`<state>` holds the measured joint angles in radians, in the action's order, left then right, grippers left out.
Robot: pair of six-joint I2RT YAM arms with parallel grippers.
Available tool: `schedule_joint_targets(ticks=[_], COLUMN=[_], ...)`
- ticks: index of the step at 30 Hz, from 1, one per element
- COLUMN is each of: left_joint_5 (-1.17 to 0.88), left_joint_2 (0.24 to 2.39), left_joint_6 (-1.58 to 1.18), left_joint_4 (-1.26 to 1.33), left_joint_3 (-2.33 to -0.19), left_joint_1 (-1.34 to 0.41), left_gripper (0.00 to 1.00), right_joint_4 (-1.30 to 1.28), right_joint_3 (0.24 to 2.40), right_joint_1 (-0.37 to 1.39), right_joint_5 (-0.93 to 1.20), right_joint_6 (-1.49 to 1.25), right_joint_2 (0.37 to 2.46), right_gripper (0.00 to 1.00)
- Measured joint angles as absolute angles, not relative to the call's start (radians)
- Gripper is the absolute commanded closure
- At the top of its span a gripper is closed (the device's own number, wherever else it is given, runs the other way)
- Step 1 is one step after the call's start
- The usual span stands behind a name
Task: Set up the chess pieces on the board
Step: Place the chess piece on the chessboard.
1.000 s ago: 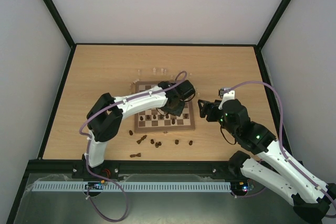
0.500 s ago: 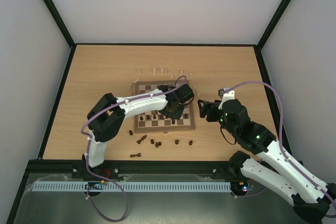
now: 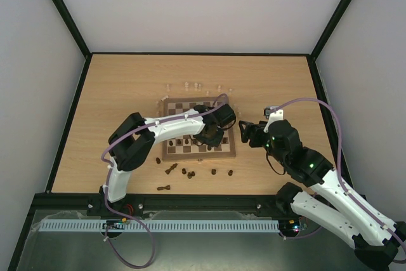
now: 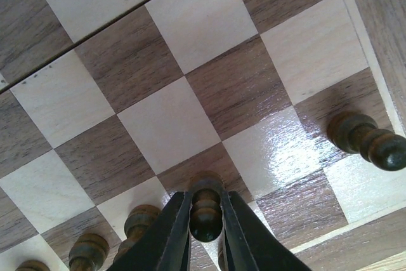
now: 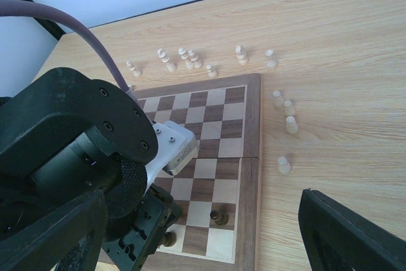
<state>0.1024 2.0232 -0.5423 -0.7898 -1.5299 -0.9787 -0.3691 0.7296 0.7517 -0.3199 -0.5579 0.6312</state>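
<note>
Left wrist view: left gripper (image 4: 206, 196) pinched closed on the head of a dark pawn (image 4: 205, 217), low over the board (image 4: 165, 125), near a corner of its border. Looks like the placing step: pawn lined up with more dark pawns (image 4: 141, 221) at the lower left, another dark piece (image 4: 365, 141) standing further along toward the edge, one cream square bare between. Cannot tell whether the base touches the wood, hidden as it is behind the fingers (image 4: 174, 233).

Next, probably: settle the pawn upright on its square, ease the jaws apart just enough, lift straight up without brushing the neighbours just beside. After that, likely off to the loose dark pieces (image 3: 190, 172) on the tabletop (image 3: 114, 112) in front of the board. Cream pieces (image 5: 187, 57) standing beyond the far edge and off the right side, none on the board yet.

Pose, from top external: left arm (image 3: 171, 122) bent high at the elbow, forearm stretched across the board to its near right part, wrist tipped downward. Right gripper (image 5: 203, 233) spread wide and empty, hovering just off the board's right edge, facing the left arm's wrist.
</note>
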Motion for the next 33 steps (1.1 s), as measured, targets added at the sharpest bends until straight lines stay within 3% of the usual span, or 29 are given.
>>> schedule_joint_targets(ticks=[10,24,29,33], left_joint_5=[0.107,0.143,0.16,0.19], left_joint_2=[2.024,2.01,1.922,1.744], left_joint_6=[-0.549,-0.539,-0.538,-0.553], left_joint_4=[-0.788,-0.807,-0.806,-0.79], left_joint_3=[-1.53,-1.662,-1.668,-1.589], left_joint_1=[-0.979,-0.98,-0.983,-0.984], left_gripper=[0.64,0.58,0.54,0.44], right_joint_4=[-0.369,-0.369,-0.369,-0.369], right_joint_3=[0.73,0.73,0.73,0.73], right_joint_1=[0.752,0.752,0.752,0.752], right_joint_5=[-0.318,-0.319,-0.318,-0.306], right_joint_6=[-0.558,-0.558,-0.558,-0.557], right_joint_2=[0.631,0.642,0.657,0.696], right_gripper=[0.17,0.17,0.17,0.17])
